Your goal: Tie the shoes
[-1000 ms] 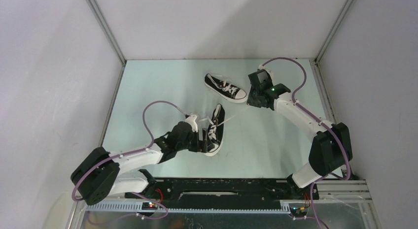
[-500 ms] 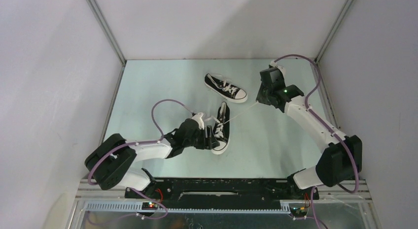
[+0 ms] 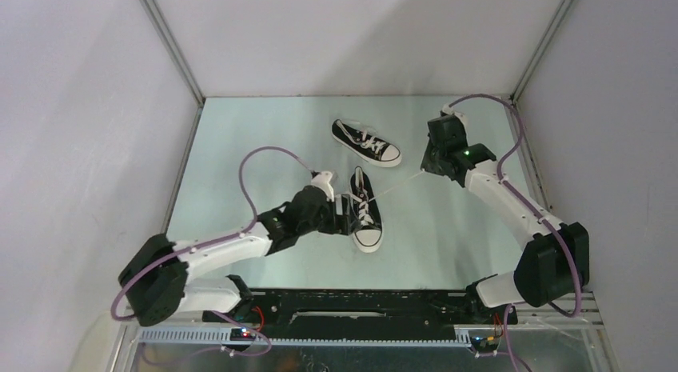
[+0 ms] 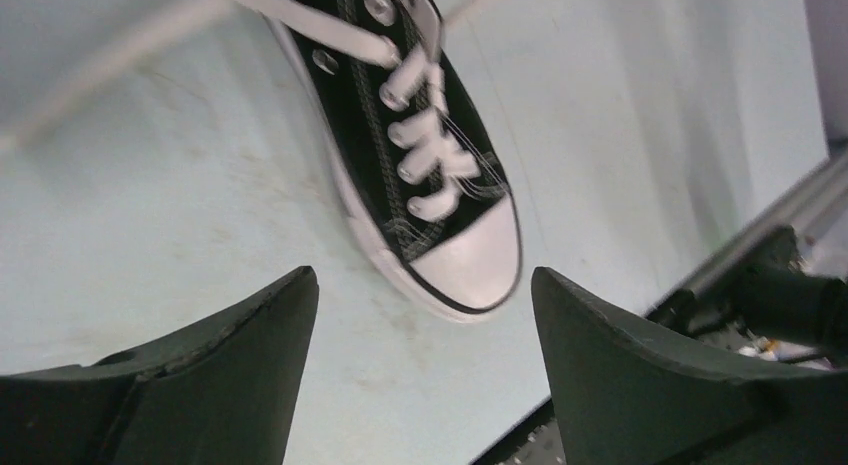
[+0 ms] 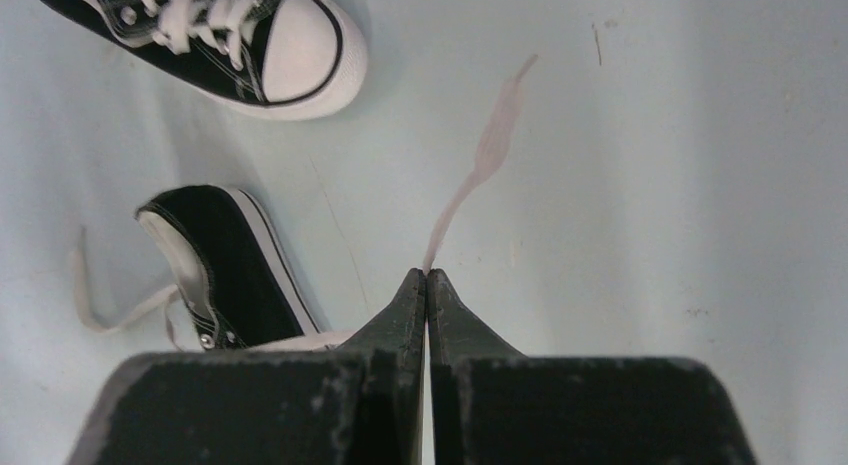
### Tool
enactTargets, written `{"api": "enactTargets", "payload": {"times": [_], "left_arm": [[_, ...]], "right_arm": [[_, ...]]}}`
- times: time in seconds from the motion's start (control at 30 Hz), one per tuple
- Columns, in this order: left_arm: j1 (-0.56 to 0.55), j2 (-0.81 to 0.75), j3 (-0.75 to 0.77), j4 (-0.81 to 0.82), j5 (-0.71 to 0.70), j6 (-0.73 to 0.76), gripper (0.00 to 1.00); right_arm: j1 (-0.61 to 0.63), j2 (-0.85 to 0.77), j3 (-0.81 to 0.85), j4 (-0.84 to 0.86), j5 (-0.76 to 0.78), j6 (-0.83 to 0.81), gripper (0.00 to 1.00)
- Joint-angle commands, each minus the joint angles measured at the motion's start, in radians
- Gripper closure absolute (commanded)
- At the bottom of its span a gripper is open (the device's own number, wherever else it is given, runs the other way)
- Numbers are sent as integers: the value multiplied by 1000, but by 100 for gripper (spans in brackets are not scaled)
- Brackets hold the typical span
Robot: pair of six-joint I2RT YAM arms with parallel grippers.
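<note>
The near shoe point(image 3: 367, 220) is a black sneaker with white laces, its toe cap pointing at the table's near edge. In the left wrist view point(image 4: 420, 155) it lies just ahead of the jaws. My left gripper point(image 3: 342, 220) is beside its left side, open and empty point(image 4: 425, 285). My right gripper point(image 3: 428, 169) is shut point(image 5: 427, 275) on a white lace point(image 3: 400, 184) that runs taut from the near shoe; the lace's free end point(image 5: 495, 135) sticks out past the tips. The far shoe point(image 3: 366, 142) lies behind, also seen in the right wrist view point(image 5: 230, 40).
The pale green table point(image 3: 264, 140) is walled by grey panels on the left, back and right. A black rail point(image 3: 360, 304) runs along the near edge. The near shoe's heel point(image 5: 225, 270) shows in the right wrist view.
The near shoe has slid right and turned its toe a little to the right. My left arm followed it right. My right gripper has drawn back to the right with the lace.
</note>
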Motion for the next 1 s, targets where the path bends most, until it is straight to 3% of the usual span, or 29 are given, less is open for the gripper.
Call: {"api": "enactTargets", "payload": {"times": [0.0, 0.2, 0.47, 0.63, 0.87, 0.97], "left_arm": [[68, -110, 79, -221, -176, 155, 16], [181, -38, 171, -312, -296, 382, 21], [217, 149, 260, -271, -154, 629, 28], [235, 301, 374, -334, -82, 665, 36], [243, 468, 475, -386, -51, 674, 39], [251, 518, 525, -443, -25, 670, 47]], "right_arm": [[9, -38, -70, 114, -2, -29, 100], [46, -75, -150, 204, 44, -41, 100], [46, -109, -230, 279, 35, -40, 100], [43, -105, -241, 291, 25, -37, 100], [37, -90, -253, 303, 8, -31, 100], [35, -81, -256, 305, 7, -28, 100]]}}
